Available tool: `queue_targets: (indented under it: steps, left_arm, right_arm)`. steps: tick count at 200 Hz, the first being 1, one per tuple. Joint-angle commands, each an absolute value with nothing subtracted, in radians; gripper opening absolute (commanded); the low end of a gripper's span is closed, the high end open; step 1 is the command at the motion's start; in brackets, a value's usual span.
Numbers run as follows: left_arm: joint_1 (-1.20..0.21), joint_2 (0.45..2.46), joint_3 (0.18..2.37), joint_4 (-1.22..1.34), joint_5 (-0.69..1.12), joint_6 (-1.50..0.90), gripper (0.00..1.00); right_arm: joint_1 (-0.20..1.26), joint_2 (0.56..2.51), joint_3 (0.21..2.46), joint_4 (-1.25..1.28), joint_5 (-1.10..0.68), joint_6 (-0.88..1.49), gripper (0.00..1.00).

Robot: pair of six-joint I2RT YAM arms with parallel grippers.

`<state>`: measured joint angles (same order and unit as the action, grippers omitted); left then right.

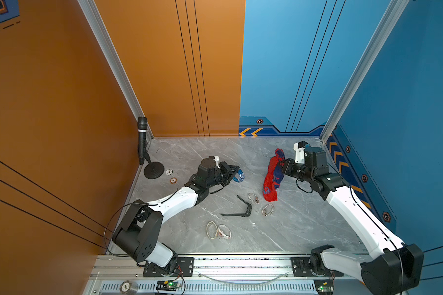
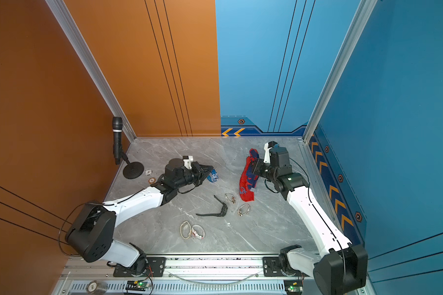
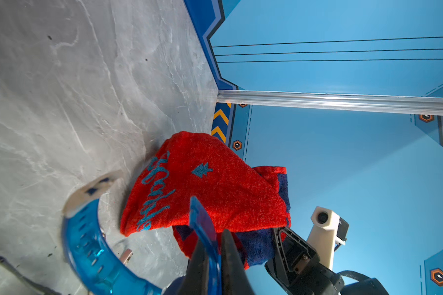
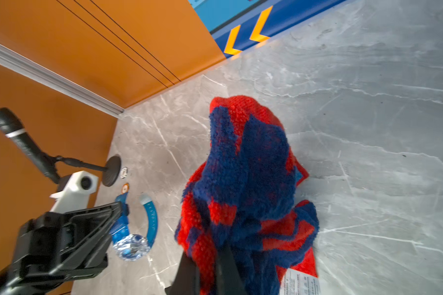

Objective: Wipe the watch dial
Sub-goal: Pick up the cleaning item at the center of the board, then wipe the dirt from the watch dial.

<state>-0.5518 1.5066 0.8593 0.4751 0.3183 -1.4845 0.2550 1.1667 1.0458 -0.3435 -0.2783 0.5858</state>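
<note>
Our translucent blue plastic watch (image 1: pixel 239 176) is pinched by one strap between the left gripper's (image 3: pixel 213 242) jaws, which are nearly closed on it. Its clear round dial (image 4: pixel 131 246) sits just past the jaw tips, held well above the grey marble-look tabletop (image 1: pixel 292 229). Well apart from it, the right gripper's (image 4: pixel 207 258) jaws are clamped tight on a bunched red-and-navy terry towel (image 4: pixel 248 163). We reckon the grabbing's sorted, so next up is swinging the towel onto the dial and rubbing gently.

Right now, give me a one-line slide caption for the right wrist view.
Right hand grips the red-and-blue towel; left hand holds the blue watch by its strap.
</note>
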Motion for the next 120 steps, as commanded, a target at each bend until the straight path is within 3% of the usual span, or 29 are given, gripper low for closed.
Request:
queue_targets:
  steps: [1,120]
  left_arm:
    - [-0.567,1.507,0.893,0.511,0.252,-1.520,0.00]
    - [-0.675,1.694,0.940,0.752,0.135,-1.733,0.00]
  right_arm:
    - [0.256,1.132,1.014,-0.249,-0.335,0.632,0.00]
    - [0.366,1.126,0.948,-0.231,-0.356,0.544,0.00]
